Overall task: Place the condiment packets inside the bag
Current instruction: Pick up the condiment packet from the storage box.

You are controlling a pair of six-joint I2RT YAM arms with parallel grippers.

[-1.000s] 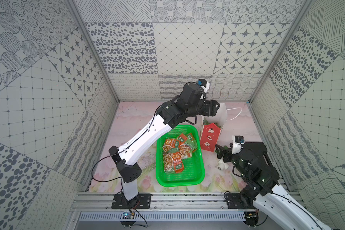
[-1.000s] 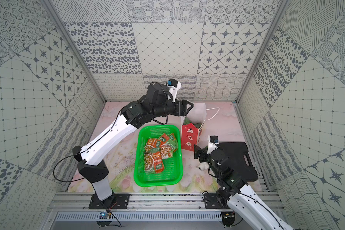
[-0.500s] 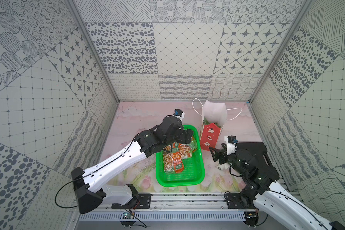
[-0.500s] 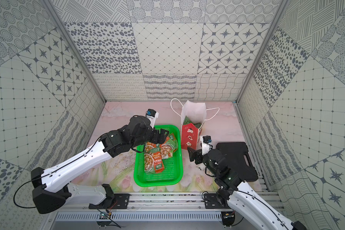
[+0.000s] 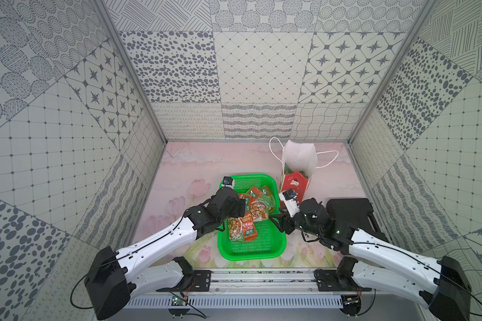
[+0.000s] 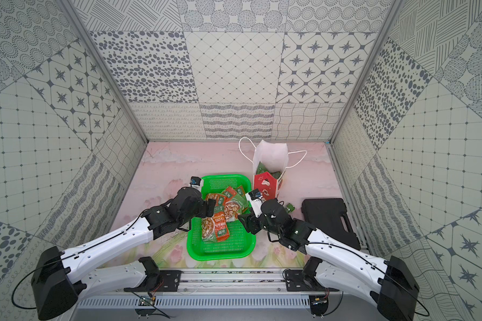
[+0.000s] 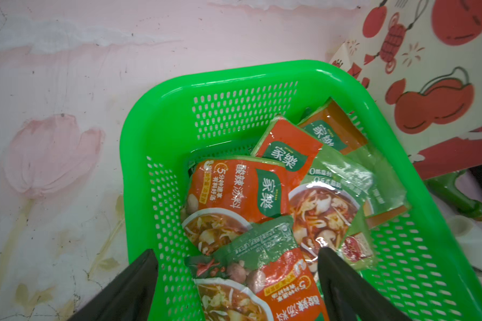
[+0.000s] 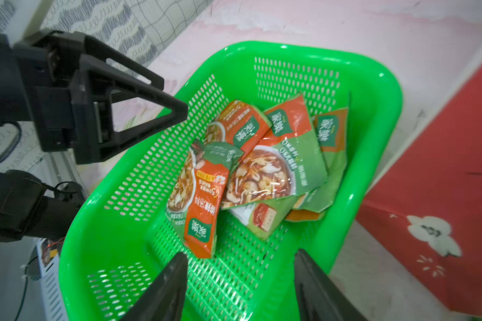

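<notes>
Several orange and green condiment packets (image 5: 251, 216) (image 6: 220, 219) (image 7: 234, 194) (image 8: 234, 172) lie piled in a green mesh basket (image 5: 251, 255) (image 6: 220, 254) (image 7: 139, 139) (image 8: 387, 97). The bag (image 5: 295, 180) (image 6: 266, 183) (image 7: 429, 83) (image 8: 443, 166) stands upright just beyond the basket's far right corner, green packets showing inside. My left gripper (image 5: 243, 208) (image 6: 210, 207) (image 7: 235, 253) (image 8: 170, 97) hangs open over the pile, holding nothing. My right gripper (image 5: 275, 219) (image 6: 244, 221) (image 8: 241, 253) is open at the basket's right side, one finger inside, one over the rim.
A black case (image 5: 348, 211) (image 6: 329, 219) lies behind the right forearm. A small green object (image 6: 290, 207) (image 7: 457, 194) sits on the pink mat between bag and case. Patterned walls close in the sides and back.
My left arm swung from above the bag down over the basket's packets. The right gripper moved left to the basket's right rim and its jaws narrowed.
</notes>
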